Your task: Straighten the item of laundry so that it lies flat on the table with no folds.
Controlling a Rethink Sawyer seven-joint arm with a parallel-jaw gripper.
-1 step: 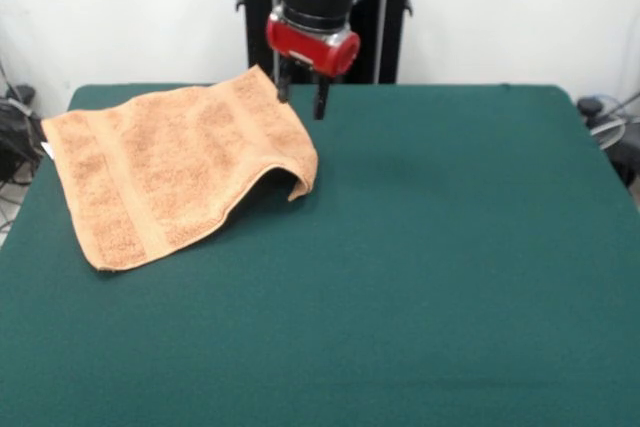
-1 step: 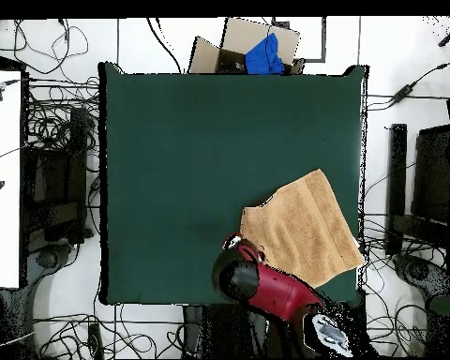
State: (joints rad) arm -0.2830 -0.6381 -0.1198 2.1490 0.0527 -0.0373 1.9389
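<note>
Front view: gripper (image 1: 301, 97) parted above towel (image 1: 170, 172).

I count one towel (image 1: 175, 172) on one table (image 1: 420, 277), one gripper (image 1: 300, 97) above the towel's corner.

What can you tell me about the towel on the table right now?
The towel is peach-orange terry cloth with woven border bands. It lies near one corner of the green table, mostly spread, but one corner is curled under and humped up. The open gripper hovers at its far edge, holding nothing.
</note>
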